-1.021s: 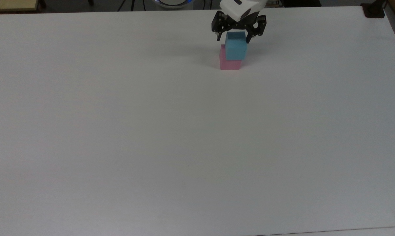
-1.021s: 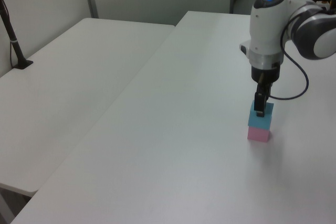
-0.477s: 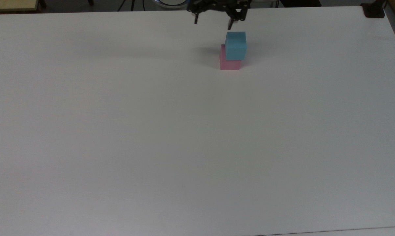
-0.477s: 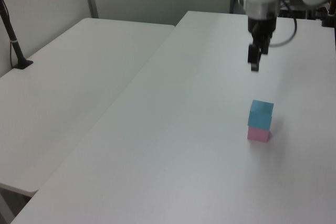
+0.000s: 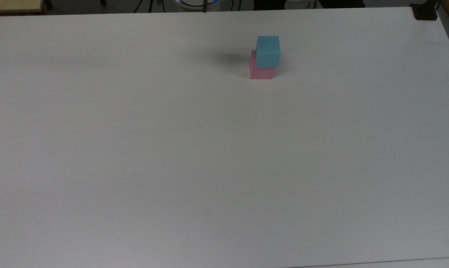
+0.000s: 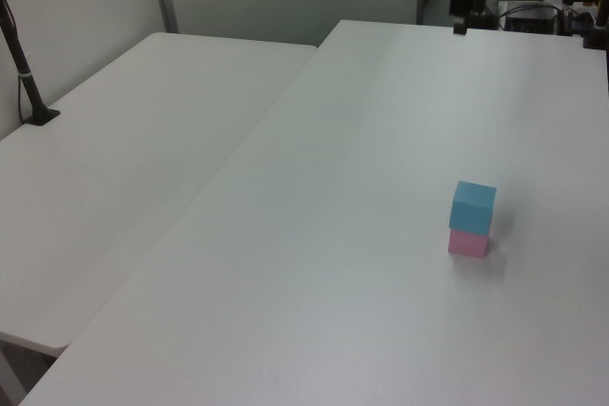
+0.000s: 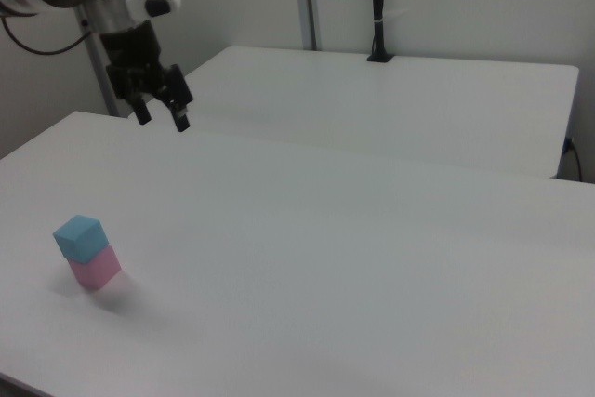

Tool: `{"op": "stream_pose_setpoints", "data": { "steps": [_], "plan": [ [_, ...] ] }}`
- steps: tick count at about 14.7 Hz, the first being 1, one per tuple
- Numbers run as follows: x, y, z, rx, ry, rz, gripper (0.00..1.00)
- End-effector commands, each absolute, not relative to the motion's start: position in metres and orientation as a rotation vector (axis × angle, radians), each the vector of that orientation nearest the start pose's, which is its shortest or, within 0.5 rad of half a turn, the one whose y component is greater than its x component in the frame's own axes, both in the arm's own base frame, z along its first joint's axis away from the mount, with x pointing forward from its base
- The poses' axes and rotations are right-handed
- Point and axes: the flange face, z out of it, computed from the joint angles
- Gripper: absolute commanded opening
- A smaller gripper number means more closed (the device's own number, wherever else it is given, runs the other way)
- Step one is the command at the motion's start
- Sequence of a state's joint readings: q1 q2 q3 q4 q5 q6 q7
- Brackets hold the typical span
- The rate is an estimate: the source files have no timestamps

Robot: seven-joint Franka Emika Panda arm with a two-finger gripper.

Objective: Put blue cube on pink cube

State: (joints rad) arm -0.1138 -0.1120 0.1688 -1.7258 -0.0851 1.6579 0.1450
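The blue cube (image 5: 268, 51) rests on top of the pink cube (image 5: 261, 70), slightly offset toward the top view's right, near the table's far edge. Both cubes show in the left view as blue cube (image 6: 472, 205) on pink cube (image 6: 468, 242), and in the right view as blue cube (image 7: 80, 236) on pink cube (image 7: 96, 268). My gripper (image 7: 162, 119) hangs open high above the table, well away from the stack and up to the right view's right of it. Nothing is between its fingers. In the left view my gripper (image 6: 461, 24) is at the top edge.
The white table (image 5: 209, 156) carries the stack. A second white table (image 6: 124, 140) adjoins it on the left view's left. A black pole (image 7: 376, 6) is clamped to the far table in the right view.
The gripper let go of the blue cube, rose and drew back from the stack, leaving the top view. The cubes stayed put.
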Motion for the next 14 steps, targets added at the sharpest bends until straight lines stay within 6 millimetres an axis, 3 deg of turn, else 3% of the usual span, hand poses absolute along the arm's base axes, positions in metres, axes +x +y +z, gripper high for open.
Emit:
{"op": "stream_pose_setpoints", "data": {
  "steps": [1,3,7,14],
  "plan": [
    [0.536,-0.007,0.629,-3.215,0.002,-0.117,1.0],
    [0.541,-0.019,0.635,-3.215,-0.068,-0.193,1.0],
    [0.54,-0.033,0.632,-3.218,-0.068,-0.174,1.0],
    [0.541,-0.039,0.63,-3.215,-0.036,-0.174,1.0]
  ]
}}
